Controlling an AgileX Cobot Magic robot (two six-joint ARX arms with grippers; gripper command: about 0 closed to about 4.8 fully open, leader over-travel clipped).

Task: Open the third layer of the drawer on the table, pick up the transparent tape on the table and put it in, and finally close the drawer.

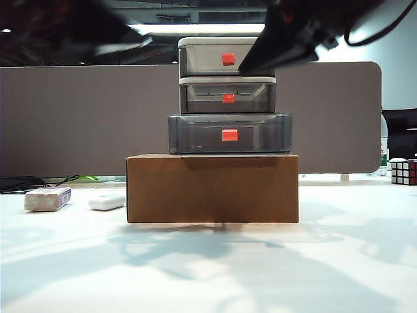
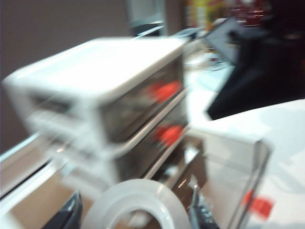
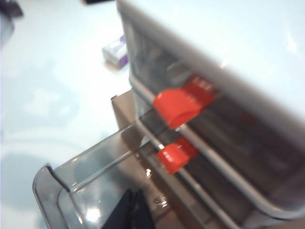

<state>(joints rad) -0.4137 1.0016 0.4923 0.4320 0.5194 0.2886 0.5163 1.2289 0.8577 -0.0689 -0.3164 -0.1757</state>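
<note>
The drawer (image 1: pixel 227 65) stands on a brown cardboard box (image 1: pixel 212 189). Its third layer (image 1: pixel 229 135) is pulled out toward the camera; in the left wrist view its smoky front wall (image 2: pixel 238 167) carries a red-orange handle (image 2: pixel 259 206). My left gripper (image 2: pixel 136 215) is shut on the transparent tape (image 2: pixel 143 198), held up beside the drawer unit; the picture is blurred by motion. In the exterior view that arm is a dark smear at the upper left (image 1: pixel 98 32). My right gripper (image 3: pixel 131 212) is shut and empty above the open third layer (image 3: pixel 86 191), and shows as a dark wedge (image 1: pixel 273 55) by the top drawer.
On the table (image 1: pixel 208 274), left of the box, lie a greyish block with a purple label (image 1: pixel 47 199) and a white rounded bar (image 1: pixel 107 201). A puzzle cube (image 1: pixel 404 172) sits at the far right. A grey partition stands behind.
</note>
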